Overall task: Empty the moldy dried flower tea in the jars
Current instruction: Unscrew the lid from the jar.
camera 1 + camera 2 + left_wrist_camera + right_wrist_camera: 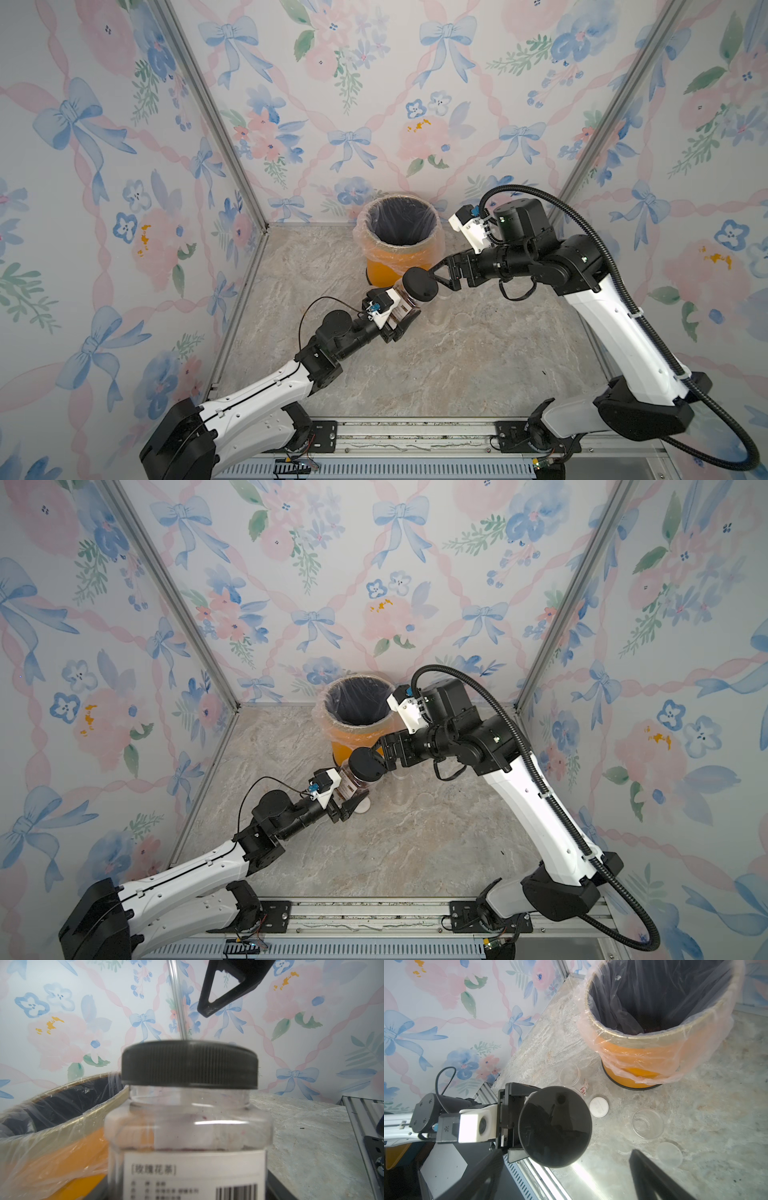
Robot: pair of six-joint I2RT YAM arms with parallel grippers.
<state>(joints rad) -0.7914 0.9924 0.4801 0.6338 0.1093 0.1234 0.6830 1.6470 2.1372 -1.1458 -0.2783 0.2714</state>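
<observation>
Worktop (pixel 457 374): grey-beige marble-look surface, floral walls on three sides, metal rail along the front edge. Orange bin (pixel 386 272) with a clear plastic liner stands on it at the back, near the middle. In front of the bin, spread out in the right wrist view: slim clear jar (pixel 569 1075) with no lid, white lid (pixel 599 1107) lying flat, round clear jar (pixel 648 1123) upright and open, translucent lid (pixel 669 1154) flat beside it. None of these touch each other.
</observation>
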